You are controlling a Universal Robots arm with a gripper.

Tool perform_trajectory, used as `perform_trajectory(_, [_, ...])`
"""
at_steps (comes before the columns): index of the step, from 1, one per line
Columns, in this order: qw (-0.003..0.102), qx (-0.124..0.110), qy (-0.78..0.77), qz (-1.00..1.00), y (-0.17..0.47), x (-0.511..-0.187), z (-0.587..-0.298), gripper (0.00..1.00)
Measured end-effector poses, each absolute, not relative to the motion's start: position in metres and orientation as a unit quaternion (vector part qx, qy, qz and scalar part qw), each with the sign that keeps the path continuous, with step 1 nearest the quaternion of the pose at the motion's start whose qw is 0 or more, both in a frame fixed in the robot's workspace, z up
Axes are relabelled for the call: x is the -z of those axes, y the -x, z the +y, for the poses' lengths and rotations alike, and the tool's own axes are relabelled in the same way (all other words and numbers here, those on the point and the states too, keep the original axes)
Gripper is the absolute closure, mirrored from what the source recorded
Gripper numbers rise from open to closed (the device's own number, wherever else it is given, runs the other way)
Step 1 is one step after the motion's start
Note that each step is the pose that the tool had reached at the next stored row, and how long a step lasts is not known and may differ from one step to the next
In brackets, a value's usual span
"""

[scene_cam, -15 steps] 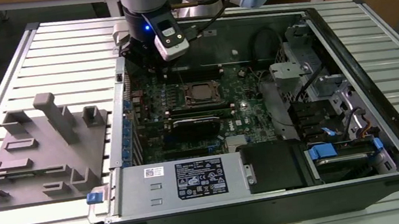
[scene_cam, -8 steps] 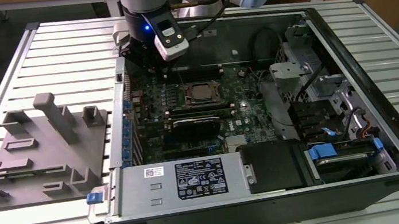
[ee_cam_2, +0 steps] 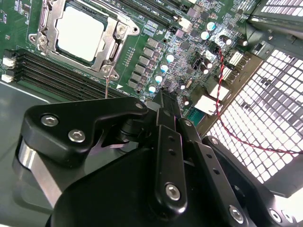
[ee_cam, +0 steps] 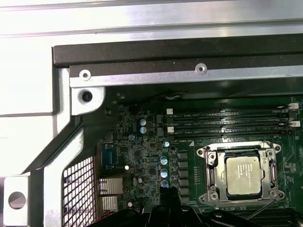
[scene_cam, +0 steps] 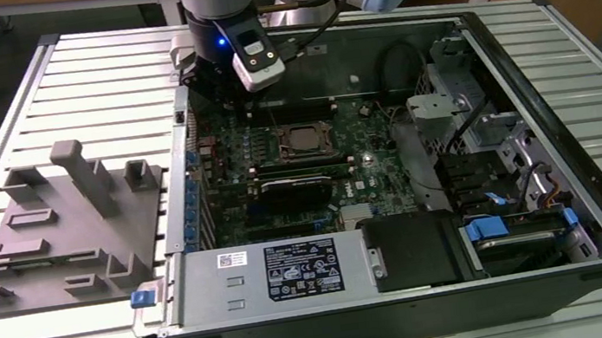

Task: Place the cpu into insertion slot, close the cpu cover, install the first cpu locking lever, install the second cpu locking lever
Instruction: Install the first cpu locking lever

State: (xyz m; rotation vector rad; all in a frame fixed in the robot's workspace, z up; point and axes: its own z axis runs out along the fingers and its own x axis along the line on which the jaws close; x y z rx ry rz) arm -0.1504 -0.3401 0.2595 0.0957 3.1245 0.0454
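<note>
Here the cpu, a small flat square chip with a dull silver-grey top, lies seated in the insertion slot, the square silvery-rimmed socket on the green circuit board. The cpu cover, a thin silvery metal frame, lies flat around the chip. The black gripper hovers over the board near that socket, beside a row of blue-topped capacitors, its fingers drawn together on nothing.

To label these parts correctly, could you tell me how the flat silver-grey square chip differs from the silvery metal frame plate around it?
The flat silver-grey square chip is a solid, plain-topped slab, whereas the silvery metal frame plate is open, with a large square window. The frame plate is larger and surrounds the chip. Both are metallic, square and lie flat.
</note>
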Motion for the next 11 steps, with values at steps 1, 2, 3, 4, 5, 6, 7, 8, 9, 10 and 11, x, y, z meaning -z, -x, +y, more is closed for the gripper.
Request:
perform_trajectory(1, [0.008,-0.015,-0.031,0.999,0.1505,-0.2595,-0.3401,0.9])
perform_trajectory(2, [0.008,-0.015,-0.031,0.999,0.1505,-0.2595,-0.3401,0.9])
perform_trajectory(3, [0.008,-0.015,-0.031,0.999,0.1505,-0.2595,-0.3401,0.9])
perform_trajectory(4, [0.008,-0.015,-0.031,0.999,0.1505,-0.2595,-0.3401,0.9])
perform_trajectory(5, [0.008,-0.015,-0.031,0.999,0.1506,-0.2595,-0.3401,0.9])
perform_trajectory(6, [0.008,-0.015,-0.031,0.999,0.1506,-0.2595,-0.3401,0.9])
perform_trajectory(7, [0.008,-0.015,-0.031,0.999,0.1507,-0.2595,-0.3401,0.9])
perform_trajectory(8, [0.008,-0.015,-0.031,0.999,0.1507,-0.2595,-0.3401,0.9])
perform_trajectory(9, [0.008,-0.015,-0.031,0.999,0.1507,-0.2595,-0.3401,0.9])
perform_trajectory(10, [0.008,-0.015,-0.031,0.999,0.1507,-0.2595,-0.3401,0.9])
perform_trajectory(11, [0.008,-0.015,-0.031,0.999,0.1508,-0.2595,-0.3401,0.9])
